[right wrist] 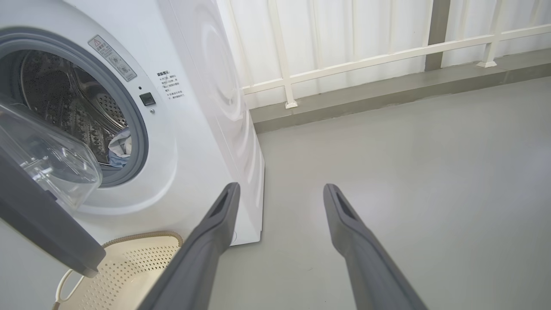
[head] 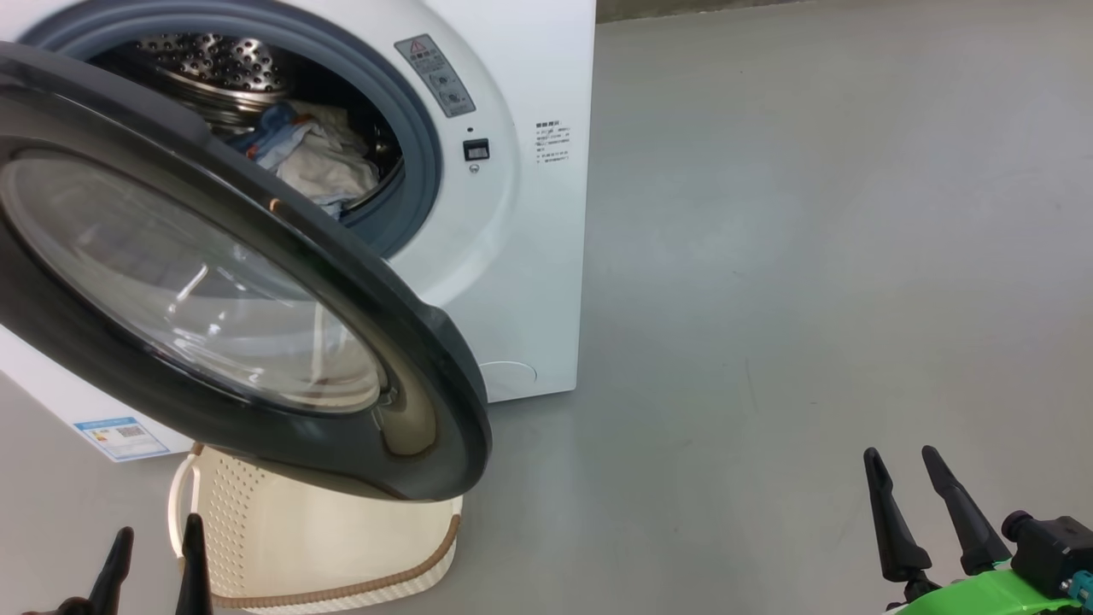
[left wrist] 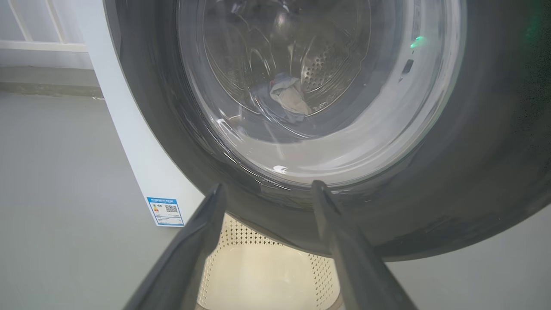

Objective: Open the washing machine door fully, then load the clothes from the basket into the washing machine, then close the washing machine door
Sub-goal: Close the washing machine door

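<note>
From my seat, the washing machine door (head: 213,282) stands swung out from the washing machine (head: 521,256), hinged on the machine's left as I see it from the head camera. Its black rim hangs over the basket (head: 341,530). The basket sits on the grey floor (head: 811,256) just in front of the machine, and the cream inside of its perforated wall faces me.

The clothes (head: 320,158) lie in the steel drum behind the blue-grey gasket. I make out a cream-white piece with blue fabric beside it. Through the left wrist camera I see them again, dimly, through the door's glass bowl.

My left hand (head: 160,524) is released, its fingers spread and grasping nothing. It is low in front of the basket and points up at the door's lower rim, near it. I cannot tell whether it touches.

My right hand (head: 900,452) is also released and empty. It is over bare floor, well apart from the machine, to the machine's right.

A small blue label (head: 119,436) sits at the machine's lower corner.
</note>
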Controlling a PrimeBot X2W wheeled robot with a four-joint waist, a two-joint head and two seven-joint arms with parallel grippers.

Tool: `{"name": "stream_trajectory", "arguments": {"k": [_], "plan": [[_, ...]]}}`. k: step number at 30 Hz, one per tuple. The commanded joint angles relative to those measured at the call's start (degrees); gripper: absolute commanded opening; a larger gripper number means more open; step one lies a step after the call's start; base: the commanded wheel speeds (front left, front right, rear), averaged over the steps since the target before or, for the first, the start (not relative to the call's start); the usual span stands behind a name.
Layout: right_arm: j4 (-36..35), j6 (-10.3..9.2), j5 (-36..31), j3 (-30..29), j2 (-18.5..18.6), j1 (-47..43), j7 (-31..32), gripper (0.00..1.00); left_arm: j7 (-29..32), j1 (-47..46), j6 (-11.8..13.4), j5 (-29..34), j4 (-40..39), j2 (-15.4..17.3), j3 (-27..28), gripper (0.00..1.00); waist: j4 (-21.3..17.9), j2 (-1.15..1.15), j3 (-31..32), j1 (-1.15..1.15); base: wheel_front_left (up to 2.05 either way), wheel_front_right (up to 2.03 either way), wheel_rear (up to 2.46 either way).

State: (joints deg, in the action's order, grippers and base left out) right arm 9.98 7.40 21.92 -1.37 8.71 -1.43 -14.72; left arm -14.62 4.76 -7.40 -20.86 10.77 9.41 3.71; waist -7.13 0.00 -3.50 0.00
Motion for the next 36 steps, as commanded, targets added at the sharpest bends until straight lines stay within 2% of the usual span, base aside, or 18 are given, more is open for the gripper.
{"name": "stream_trajectory", "arguments": {"k": [1, 8, 21, 22, 24, 25, 31, 36], "plan": [[-1.3, 0.09, 0.4, 1.4, 0.7, 1.2, -0.3, 1.0, -0.4, -0.8, -0.1, 1.2, -1.5, 0.4, 2.7, 1.0, 0.1, 0.0, -0.1, 0.0, 0.0, 0.0, 0.0], [-1.2, 0.09, 0.5, 1.6, 0.8, 1.9, -0.3, 1.0, -0.4, -0.3, -0.1, 1.9, -1.7, -1.3, 3.6, 1.0, 0.5, 0.0, -0.5, 0.0, 0.0, 0.0, 0.0], [-1.0, 0.09, 0.5, 2.2, 0.5, 2.3, -0.3, 1.0, -0.4, -0.9, -0.1, 1.5, -1.5, -1.6, 3.0, 1.0, 1.8, 0.0, -0.2, 0.0, 0.0, 0.0, 0.0], [-0.9, 0.09, 0.6, 2.5, 0.4, 2.4, -0.3, 0.84, -0.4, -0.9, -0.1, 1.4, -1.6, -1.6, 3.0, 1.0, 2.0, 0.0, -0.2, 0.0, 0.0, 0.0, 0.0], [-0.6, 0.09, 0.9, 3.4, 0.2, 2.7, -0.3, 0.08, -0.4, -0.8, -0.1, 1.4, -1.7, -1.8, 2.9, 1.0, 2.3, 0.0, -0.2, 0.0, 0.0, 0.0, 0.0], [-0.5, 0.09, 1.0, 3.8, 0.0, 3.0, -0.3, 0.0, -0.4, -0.7, -0.1, 1.3, -1.8, -1.9, 2.8, 1.0, 2.4, 0.0, -0.2, 0.0, 0.0, 0.0, 0.0], [-0.2, 0.09, 1.8, 6.2, -1.4, 6.2, -0.3, 0.0, -0.4, -0.7, -0.1, 1.3, -2.0, -2.7, 2.5, 1.0, 3.5, 0.0, -0.2, 0.0, 0.0, 0.0, 0.0], [-3.3, 0.09, 2.7, 7.2, -2.0, 10.7, -0.3, 0.0, -0.4, -0.8, -0.1, 1.3, -2.2, -2.9, 2.4, 1.0, 4.3, 0.0, -0.1, 0.0, 0.0, 0.0, 0.0]]}}
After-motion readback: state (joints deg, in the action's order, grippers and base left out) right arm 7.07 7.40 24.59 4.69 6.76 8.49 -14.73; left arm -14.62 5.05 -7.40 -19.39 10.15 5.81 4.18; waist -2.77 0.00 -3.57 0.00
